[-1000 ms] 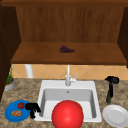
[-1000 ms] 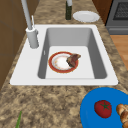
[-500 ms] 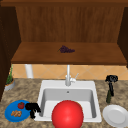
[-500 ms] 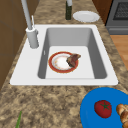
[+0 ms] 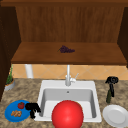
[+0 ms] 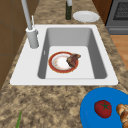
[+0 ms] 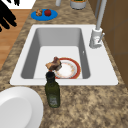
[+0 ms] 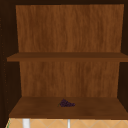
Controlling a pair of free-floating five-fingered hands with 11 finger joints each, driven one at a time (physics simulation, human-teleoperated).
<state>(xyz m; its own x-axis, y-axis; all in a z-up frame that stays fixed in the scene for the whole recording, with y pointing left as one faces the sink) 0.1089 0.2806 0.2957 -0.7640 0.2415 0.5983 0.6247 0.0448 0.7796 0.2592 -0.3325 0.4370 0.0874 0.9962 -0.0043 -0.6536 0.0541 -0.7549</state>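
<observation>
**Both robot hands hanging idle, nothing lifted**

Little is shifting between the earlier frames and this one: the right hand has moved slightly, while the left hand and every dish are sitting where they were.

Seen from the front, the left robot hand is hovering at the right edge of the round blue plate, its fingers drooping loosely and grasping nothing. That plate is lying on the speckled stone table left of the white sink, carrying a red tomato and some light brown pieces.

The right robot hand is showing just above the dark green glass bottle, fingers pointing down and released. The bottle is standing upright, near a plain white plate.

From the right side, a black hand is floating over the floor in front of the table with fingers spread; which hand it is cannot be told.

As for progress, no item is being carried. A red-rimmed white plate is resting on the sink floor with a brown lump of food on its edge. A small purple bunch of grapes is lying on the wooden shelf above.
</observation>
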